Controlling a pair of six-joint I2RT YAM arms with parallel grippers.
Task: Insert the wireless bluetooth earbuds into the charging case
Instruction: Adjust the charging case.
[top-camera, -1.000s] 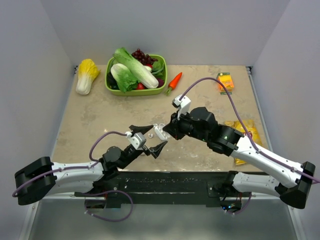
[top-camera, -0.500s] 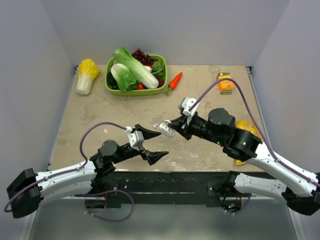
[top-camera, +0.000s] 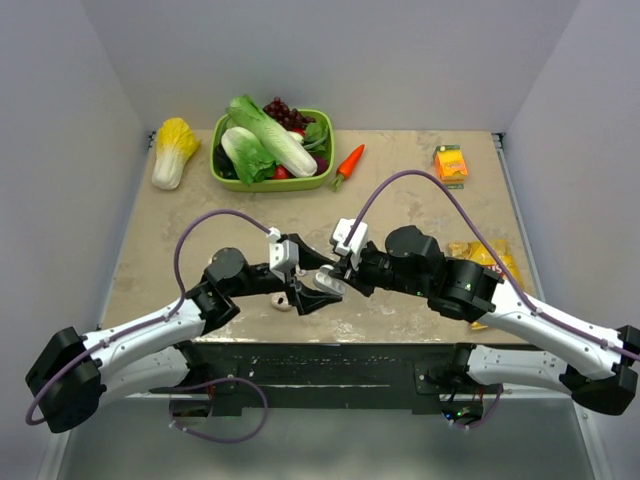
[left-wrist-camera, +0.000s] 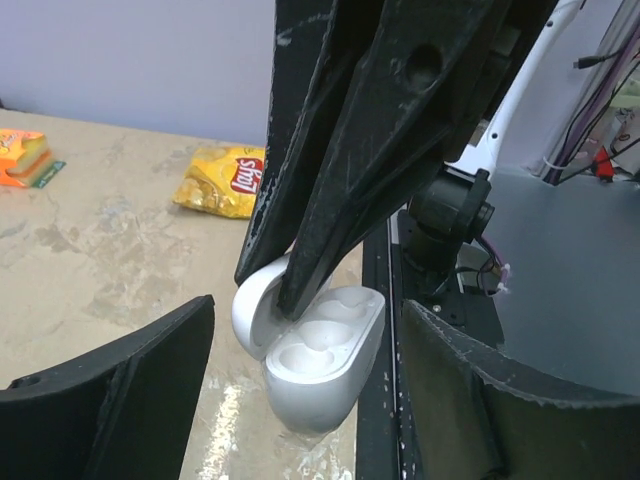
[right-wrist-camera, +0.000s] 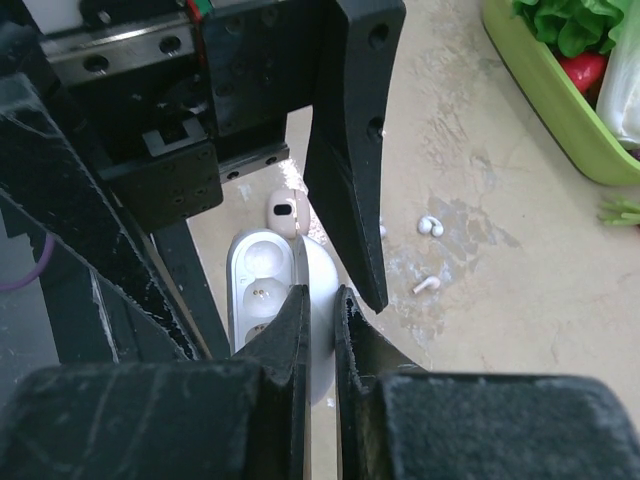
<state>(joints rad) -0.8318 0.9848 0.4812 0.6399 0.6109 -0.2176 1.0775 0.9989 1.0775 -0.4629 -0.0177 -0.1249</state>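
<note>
The charging case (left-wrist-camera: 320, 365) hangs open over the near middle of the desk (top-camera: 180, 230), its two hollows bare and its lid tipped back. The right hand (right-wrist-camera: 320, 295) has its fingers pressed together on that lid, as it did a second ago. Since then the case has been moved only a little. The left hand (left-wrist-camera: 305, 305) was spread at its widest lower down to the left; it has come up and now brackets the case with narrower fingers, a gap showing on each side. Two wireless bluetooth earbuds (right-wrist-camera: 430, 226) lie loose on the desk beyond the case. Farther off sit a yellow chips bag (left-wrist-camera: 225, 180) and an orange carton (top-camera: 451, 162), both unmoved.
</note>
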